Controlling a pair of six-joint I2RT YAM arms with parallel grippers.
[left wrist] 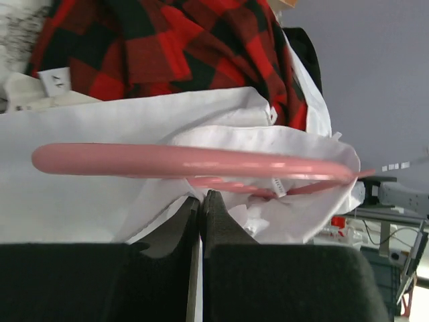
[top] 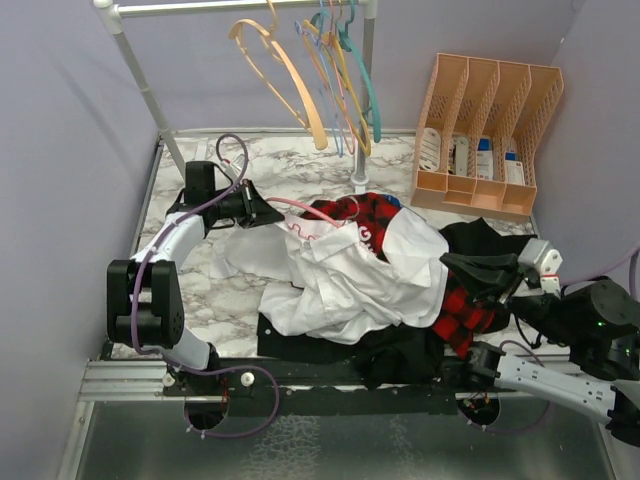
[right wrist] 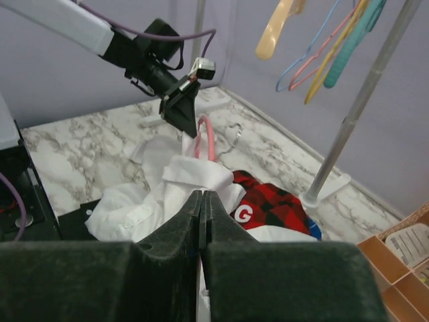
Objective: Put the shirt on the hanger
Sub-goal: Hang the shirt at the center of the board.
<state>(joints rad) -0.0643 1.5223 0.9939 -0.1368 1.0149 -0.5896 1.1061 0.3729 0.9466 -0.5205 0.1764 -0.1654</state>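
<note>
While the shirt (top: 340, 280) is lying on the bench (top: 290, 160), the hanger (top: 305, 210) poking from it, the left tool (top: 277, 214) is sitting closed beside the hanger and the right tool (top: 447, 262) is closed too.

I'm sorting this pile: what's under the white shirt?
A red-and-black plaid shirt and a black garment peek out beneath the white shirt; how far they extend underneath is hidden.

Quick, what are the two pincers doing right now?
Left pincer: closed, apparently gripping the white shirt.
Right pincer: closed, tips near the white shirt; grip on cloth unclear.
</note>
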